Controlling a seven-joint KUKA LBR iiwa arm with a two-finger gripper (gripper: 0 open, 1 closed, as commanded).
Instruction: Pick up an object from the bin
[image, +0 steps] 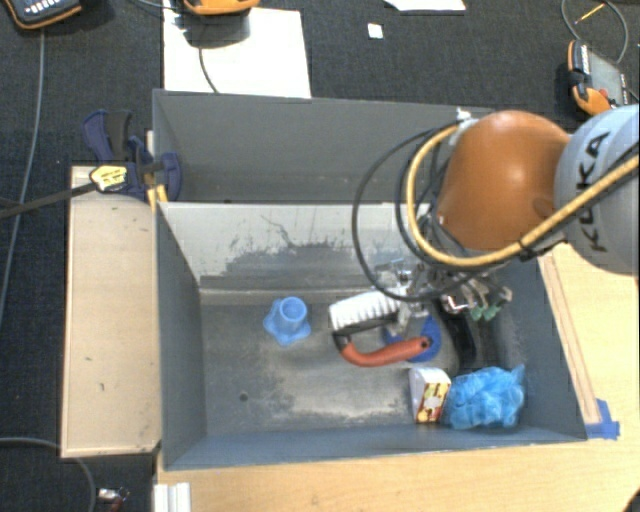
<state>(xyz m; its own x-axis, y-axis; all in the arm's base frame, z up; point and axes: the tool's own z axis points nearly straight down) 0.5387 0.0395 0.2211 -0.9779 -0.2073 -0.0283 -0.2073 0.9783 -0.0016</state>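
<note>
Tool (418, 300) is hanging low inside the grey bin (250, 150), under the arm's orange cover (500, 180). Can't tell whether it is spread or pressed together, or whether it is pinching anything. A brush (365, 312) with white bristles and a curved red handle is lying right against the tool's left side. A small yellow-red box (430, 393) and a crumpled blue bag (487, 397) are sitting near the tool, on its front side. A blue cup (288, 320) is standing well to the tool's left.
</note>
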